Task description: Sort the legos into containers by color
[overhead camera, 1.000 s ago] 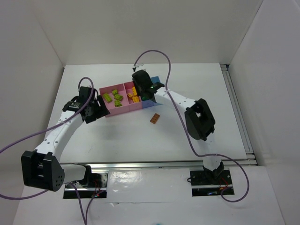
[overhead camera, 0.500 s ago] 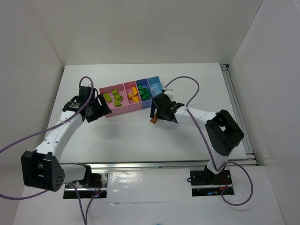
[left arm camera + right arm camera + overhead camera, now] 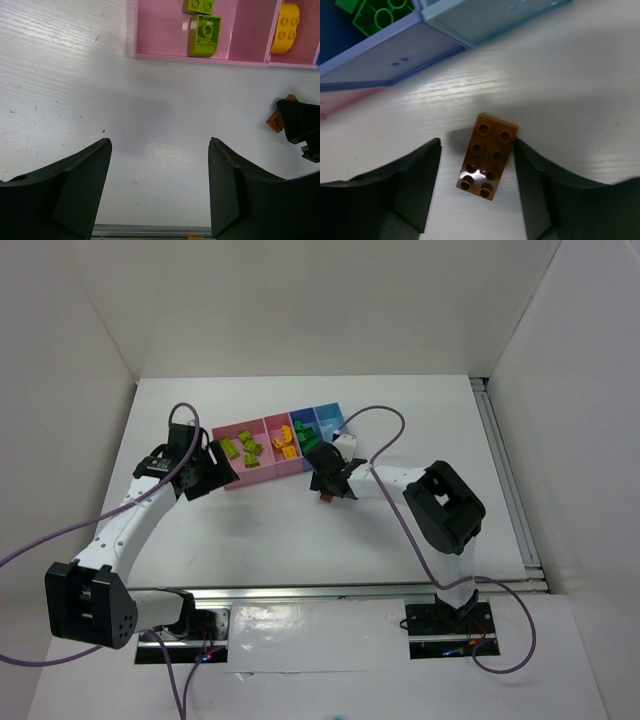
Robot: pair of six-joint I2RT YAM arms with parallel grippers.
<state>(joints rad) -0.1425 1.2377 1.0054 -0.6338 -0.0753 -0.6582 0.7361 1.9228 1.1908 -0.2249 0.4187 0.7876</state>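
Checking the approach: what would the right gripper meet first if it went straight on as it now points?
The brown brick on the table, which lies between the open fingers of the right gripper; depth is unclear.

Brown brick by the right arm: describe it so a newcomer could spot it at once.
Start at the row of four joined bins mid-table. Just on the near side of its blue end, a brown-orange eight-stud Lego brick lies flat on the white table, straddled by the open right end effector. Every other brick in view sits inside a bin.
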